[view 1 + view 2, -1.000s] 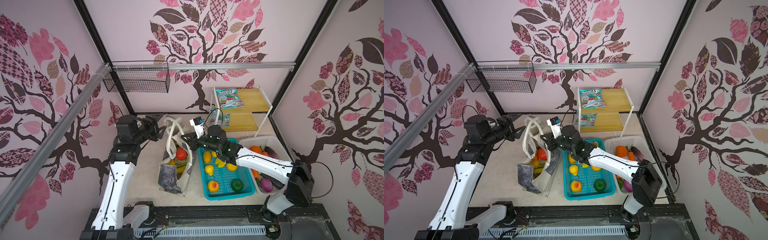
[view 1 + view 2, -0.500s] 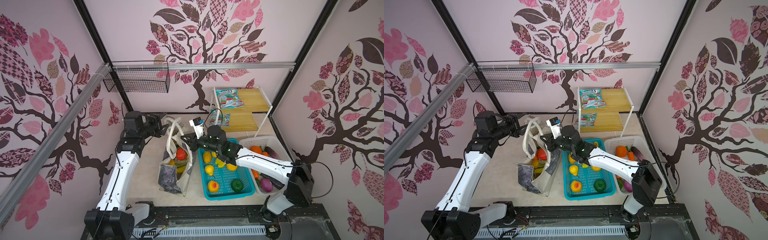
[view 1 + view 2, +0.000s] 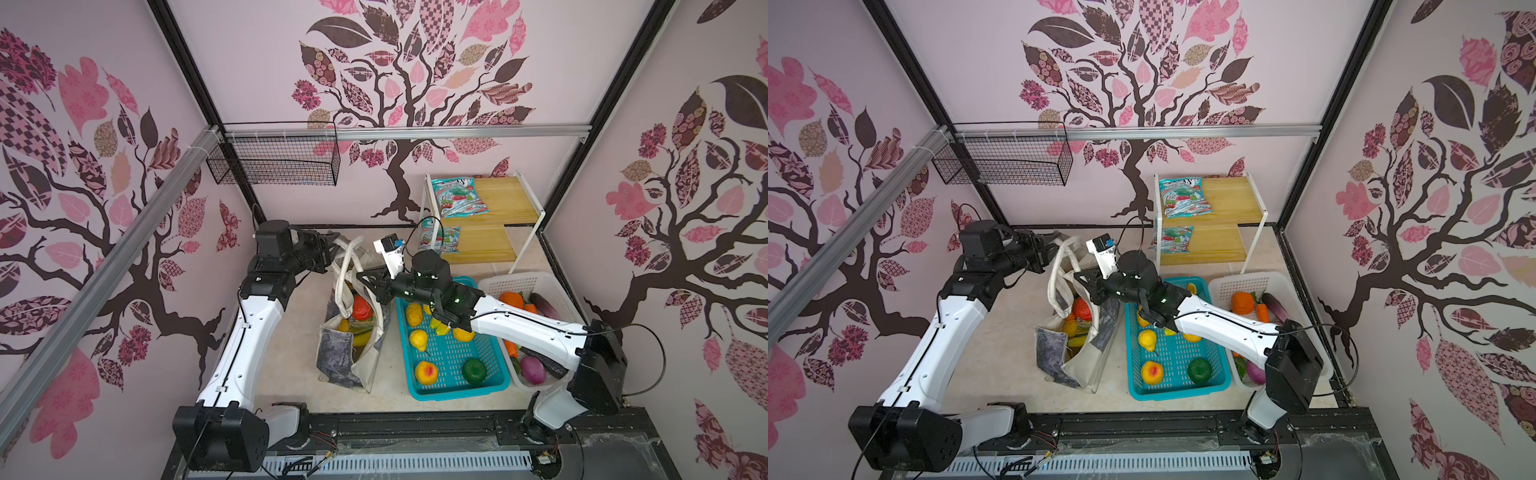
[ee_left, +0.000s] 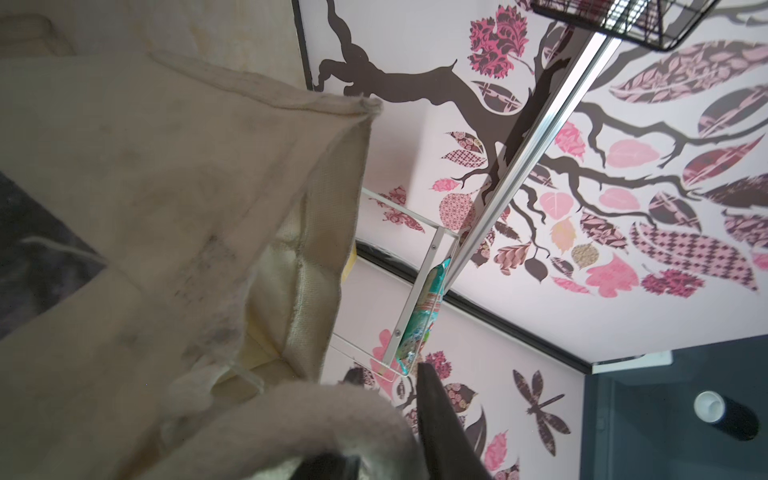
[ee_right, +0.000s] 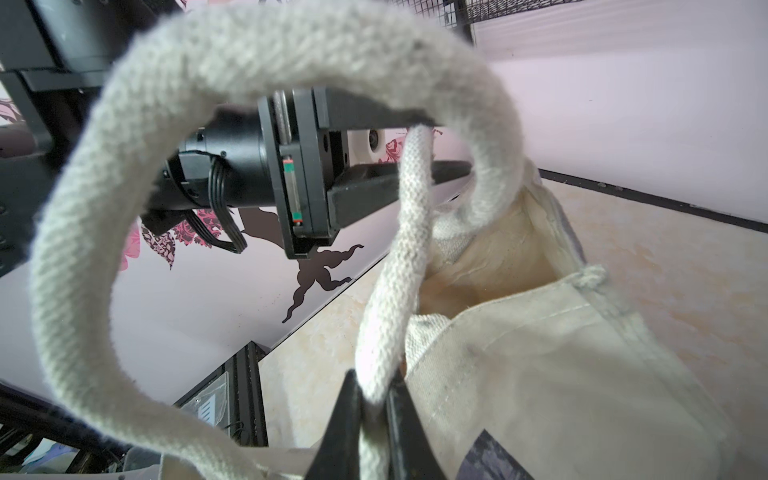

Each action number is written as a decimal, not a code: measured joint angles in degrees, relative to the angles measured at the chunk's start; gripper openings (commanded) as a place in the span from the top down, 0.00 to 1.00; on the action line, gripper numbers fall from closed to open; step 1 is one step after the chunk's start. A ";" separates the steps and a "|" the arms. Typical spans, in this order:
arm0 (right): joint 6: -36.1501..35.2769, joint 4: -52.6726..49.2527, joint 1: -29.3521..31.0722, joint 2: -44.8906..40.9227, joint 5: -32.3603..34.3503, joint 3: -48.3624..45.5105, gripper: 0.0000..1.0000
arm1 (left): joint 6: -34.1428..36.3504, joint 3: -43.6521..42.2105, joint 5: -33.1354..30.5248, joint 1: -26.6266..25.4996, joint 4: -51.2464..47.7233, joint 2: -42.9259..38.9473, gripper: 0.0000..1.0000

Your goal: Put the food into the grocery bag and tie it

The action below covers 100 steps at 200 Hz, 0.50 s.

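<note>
1. The canvas tote bag [image 3: 332,361] sags on the bench [image 3: 291,374] with its mouth gaping open
2. Down inside the tote I can see the round red vegetable [image 3: 362,306] on top, with the orange [image 3: 344,325] and the yellow banana bunch [image 3: 361,340] just beneath it
3. The right gripper [image 5: 374,376] is at the tote's mouth, clamped tight on a cream handle strap [image 5: 409,257] that runs straight between its two fingers
4. That same strap climbs to the left gripper [image 3: 332,242] at the far end of the tote's mouth. Its jaws are drawn in on either side and the strap fills the gap, so it looks pinched there too
5. The handle loop [image 5: 70,249] swings wide from the tote's far rim, round past the left gripper
6. The teal mesh basket [image 3: 457,390] stands just beside the tote, and the white mesh basket [image 3: 511,286] sits beyond it, further from the tote
</note>
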 measured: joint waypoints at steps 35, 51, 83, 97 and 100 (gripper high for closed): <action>-0.13 -0.55 0.04 -0.02 0.13 -0.02 0.71 | 3.34 0.50 -0.07 -0.02 -1.14 -0.44 1.00; -0.09 -0.20 0.07 -0.26 0.39 -0.39 0.43 | 5.01 1.36 0.46 -0.04 -2.27 -0.87 1.00; 0.66 1.40 0.17 -2.82 0.85 -3.56 0.33 | 7.06 1.36 1.99 -0.24 -2.84 -3.76 1.00; 0.90 2.78 0.17 -5.27 0.87 -6.16 0.32 | 7.87 1.36 3.17 -0.24 -2.82 -4.76 1.00; 0.94 3.13 0.15 -5.99 0.90 -6.80 0.32 | 8.07 1.36 3.45 -0.26 -2.84 -4.90 1.00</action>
